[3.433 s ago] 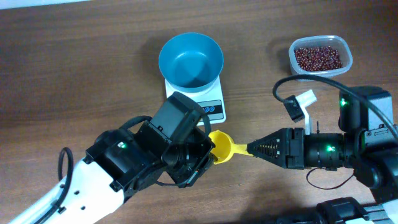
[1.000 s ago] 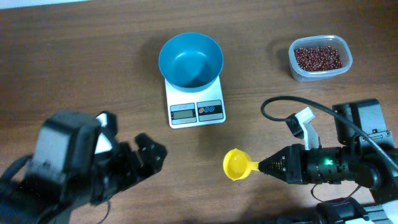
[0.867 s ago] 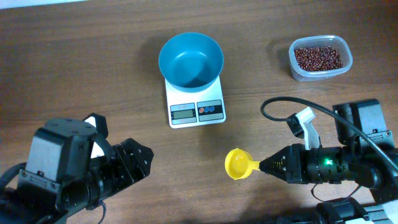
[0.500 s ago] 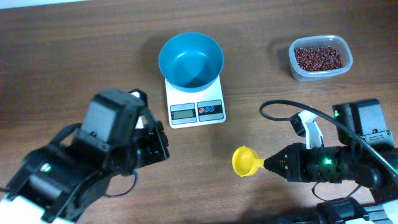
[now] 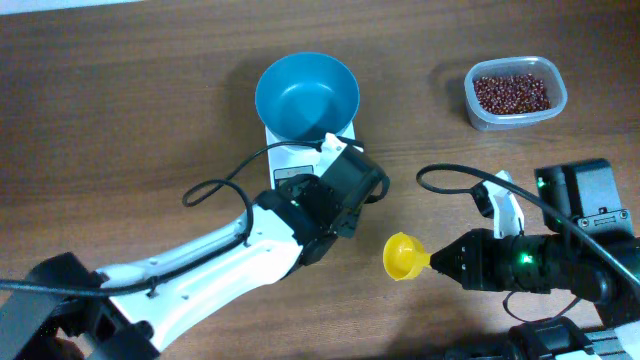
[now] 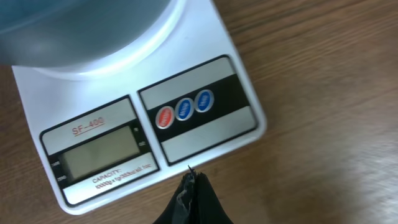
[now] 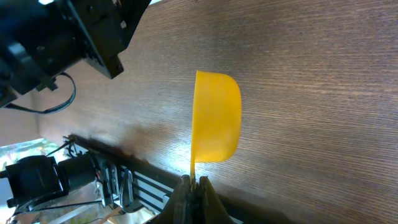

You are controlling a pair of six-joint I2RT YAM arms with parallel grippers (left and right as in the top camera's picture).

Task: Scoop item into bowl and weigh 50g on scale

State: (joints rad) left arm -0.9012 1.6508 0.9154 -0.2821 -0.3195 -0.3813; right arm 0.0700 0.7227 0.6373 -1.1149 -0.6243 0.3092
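The blue bowl [image 5: 306, 96] stands empty on the white scale [image 5: 285, 157], whose front the left arm covers from above. In the left wrist view the scale [image 6: 205, 134] shows its blank grey display and red and blue buttons, with the bowl's base [image 6: 74, 31] above. My left gripper [image 6: 193, 186] is shut and empty, its tips just at the scale's front edge. My right gripper [image 7: 194, 185] is shut on the handle of an empty yellow scoop [image 7: 215, 118], also seen overhead [image 5: 403, 256]. The red-brown beans [image 5: 512, 92] lie in a clear tub at the far right.
The clear tub [image 5: 553, 84] stands at the back right of the wooden table. The left arm [image 5: 200, 270] stretches from the lower left across the table's middle. A black cable loops near the right arm [image 5: 540, 262].
My left arm has swung from the lower left up to the scale's front edge. My right gripper has drifted a little to the right with the yellow scoop.
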